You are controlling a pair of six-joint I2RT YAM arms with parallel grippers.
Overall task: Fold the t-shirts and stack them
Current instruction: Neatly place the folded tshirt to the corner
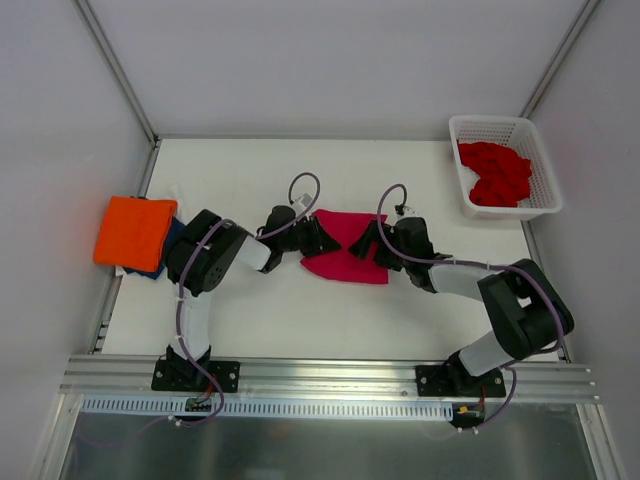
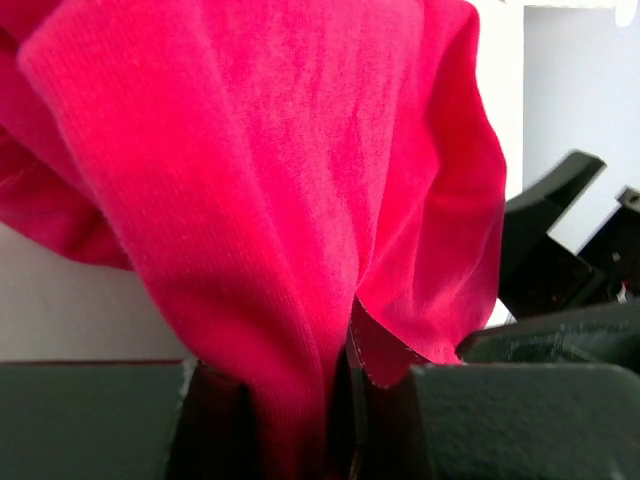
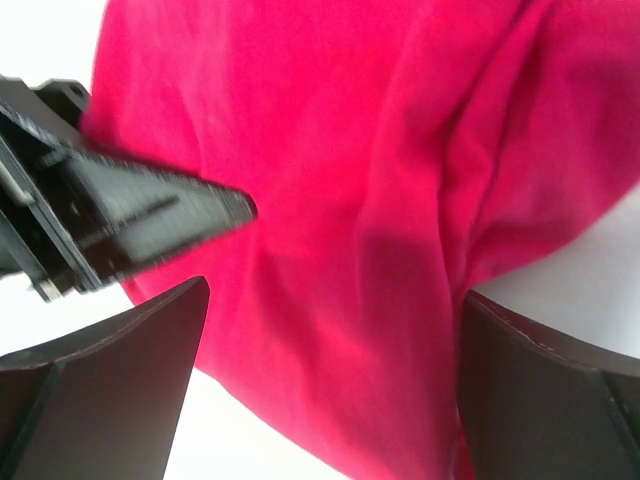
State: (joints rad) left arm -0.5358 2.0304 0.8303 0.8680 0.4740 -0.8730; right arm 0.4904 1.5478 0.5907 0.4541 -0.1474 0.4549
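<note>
A crimson-pink t-shirt lies partly folded in the middle of the table, between my two grippers. My left gripper is at its left edge. In the left wrist view the left gripper is shut on a bunched fold of the crimson-pink cloth. My right gripper is at the shirt's right side. In the right wrist view the right gripper is open, its fingers wide apart with the cloth between and beyond them. A folded orange t-shirt lies on a dark blue one at the far left.
A white lattice basket at the back right holds crumpled red t-shirts. The two grippers are close together over the shirt; the left gripper's finger shows in the right wrist view. Frame posts stand at the back corners.
</note>
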